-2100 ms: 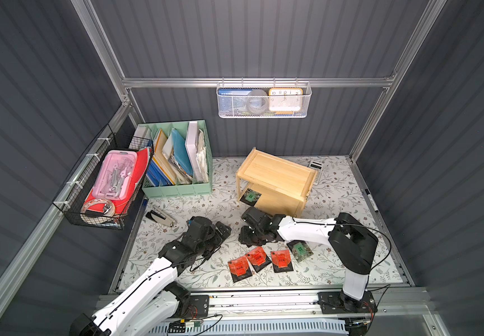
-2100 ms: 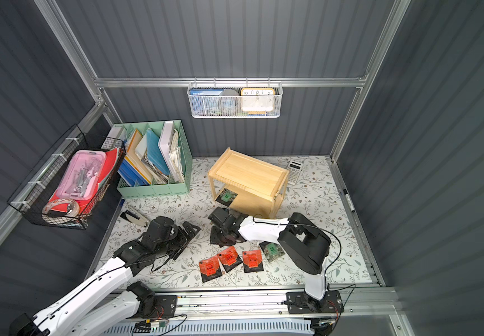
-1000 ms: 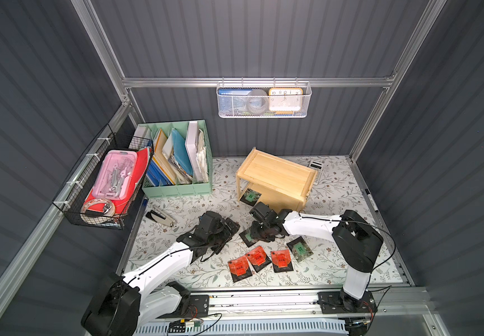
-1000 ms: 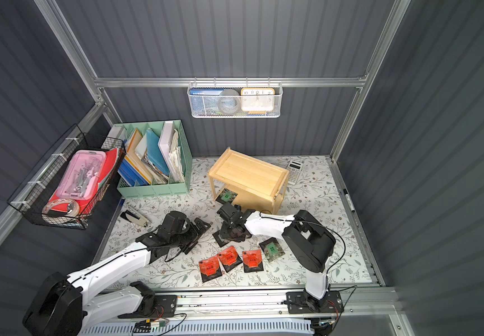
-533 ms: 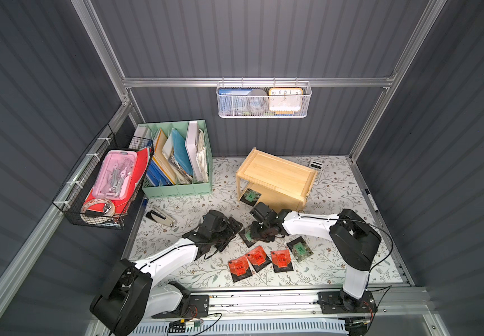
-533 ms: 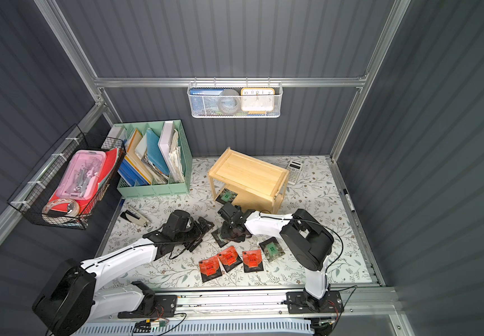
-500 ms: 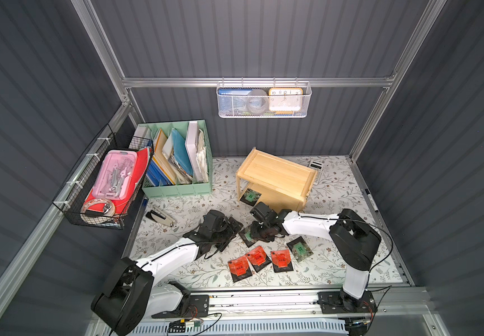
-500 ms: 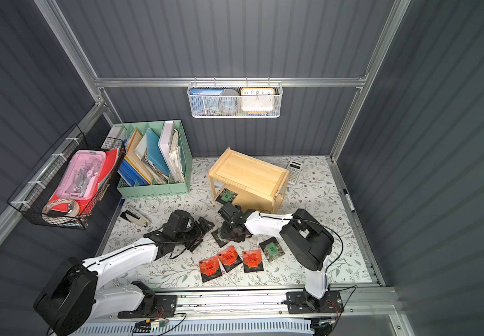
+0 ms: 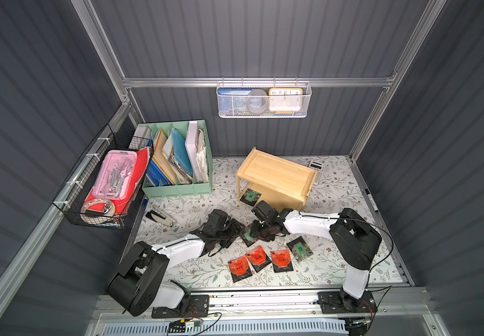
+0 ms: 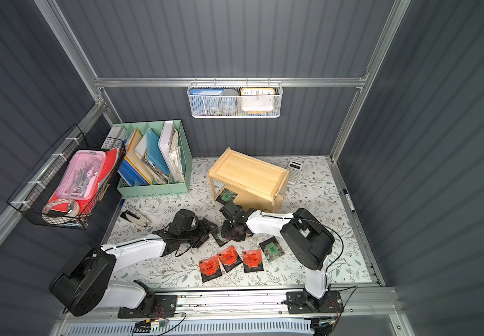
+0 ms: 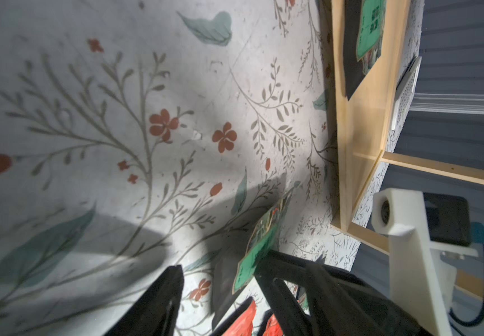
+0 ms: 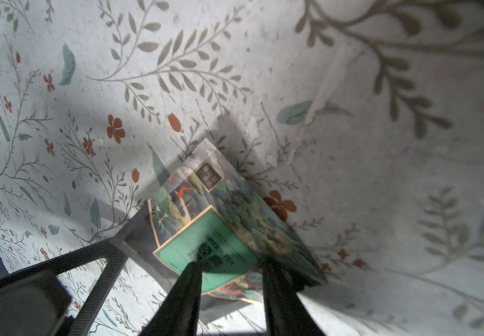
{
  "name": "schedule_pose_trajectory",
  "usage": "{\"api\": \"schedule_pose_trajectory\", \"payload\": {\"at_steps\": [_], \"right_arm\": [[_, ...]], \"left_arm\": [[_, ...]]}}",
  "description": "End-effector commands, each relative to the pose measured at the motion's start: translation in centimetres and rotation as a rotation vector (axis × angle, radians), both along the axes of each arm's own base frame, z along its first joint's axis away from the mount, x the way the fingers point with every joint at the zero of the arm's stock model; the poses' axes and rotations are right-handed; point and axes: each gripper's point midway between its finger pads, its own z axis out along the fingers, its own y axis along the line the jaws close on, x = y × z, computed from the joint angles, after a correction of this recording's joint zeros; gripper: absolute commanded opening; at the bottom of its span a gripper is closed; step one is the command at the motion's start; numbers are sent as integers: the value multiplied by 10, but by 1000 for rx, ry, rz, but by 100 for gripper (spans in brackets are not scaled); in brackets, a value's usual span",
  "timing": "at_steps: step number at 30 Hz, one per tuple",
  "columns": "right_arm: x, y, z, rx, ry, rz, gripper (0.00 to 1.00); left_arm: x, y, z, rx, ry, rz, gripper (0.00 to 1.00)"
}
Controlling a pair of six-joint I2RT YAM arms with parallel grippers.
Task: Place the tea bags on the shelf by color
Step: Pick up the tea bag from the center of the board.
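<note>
Low in both top views, three red tea bags (image 9: 259, 257) lie in a row on the floral mat (image 9: 316, 273), a loose green tea bag (image 9: 300, 249) just right of them. Above these, mid-frame, the right gripper (image 12: 230, 263) pinches a second green tea bag (image 12: 206, 241) by its edge, tilted off the mat — the left gripper (image 11: 220, 264) faces it, jaws parted, one finger just beside its corner. Farther back stands the wooden shelf (image 9: 275, 174), a third green tea bag (image 9: 251, 196) on its lower tier.

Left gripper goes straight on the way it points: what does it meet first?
Most likely the green tea bag, held tilted off the mat by the right gripper; depth is hard to judge.
</note>
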Motion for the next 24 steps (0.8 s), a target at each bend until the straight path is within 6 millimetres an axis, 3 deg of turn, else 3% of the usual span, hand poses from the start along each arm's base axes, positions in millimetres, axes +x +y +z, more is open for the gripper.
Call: {"api": "schedule_pose_trajectory", "payload": {"at_steps": [1, 24], "right_arm": [[-12, -15, -21, -59, 56, 9, 40], [-9, -18, -23, -50, 75, 5, 40]], "left_arm": [[-2, -3, -6, -5, -13, -27, 67], [-1, -16, -22, -82, -17, -55, 40]]}}
